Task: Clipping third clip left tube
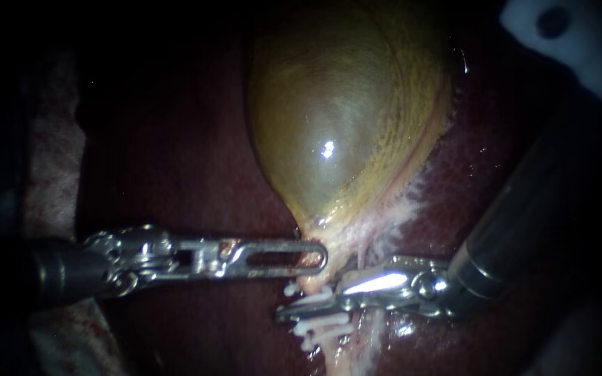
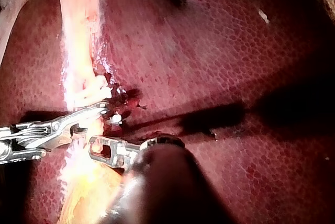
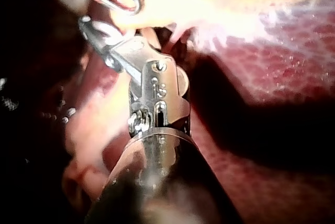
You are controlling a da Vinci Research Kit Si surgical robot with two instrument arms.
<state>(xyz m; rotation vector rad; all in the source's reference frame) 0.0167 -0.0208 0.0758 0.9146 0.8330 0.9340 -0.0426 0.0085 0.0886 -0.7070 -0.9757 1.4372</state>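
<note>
Close view of a surgical bench step. The right instrument [image 1: 292, 311], a slim shaft entering from the right, ends in two narrow jaws that reach leftward across the left tube [image 1: 330, 351]. The jaws stand close together with the tube between them and look clamped on it. A white clip sits inside them.

White clips [image 1: 323, 323] sit on the same tube, just below the jaws, all lying crosswise like the jaws. The tube's long axis runs from the gallbladder's narrow end straight down toward the lower edge of the endoscope view, so the jaws meet it at nearly a right angle. A second pale strand, the right tube [image 1: 375, 333], runs beside it and passes under the instrument's wrist.

Just above, the left instrument [image 1: 318, 257] comes in level from the left. Its slotted jaws are closed on tissue at the narrow end of the gallbladder [image 1: 343, 118]. The gallbladder, olive and glossy, swells upward from there, resting on dark red liver [image 1: 175, 160].

The right instrument is the one at the tube. Judged from this, the clip goes on where the jaws sit, above the neighbouring clips.
</note>
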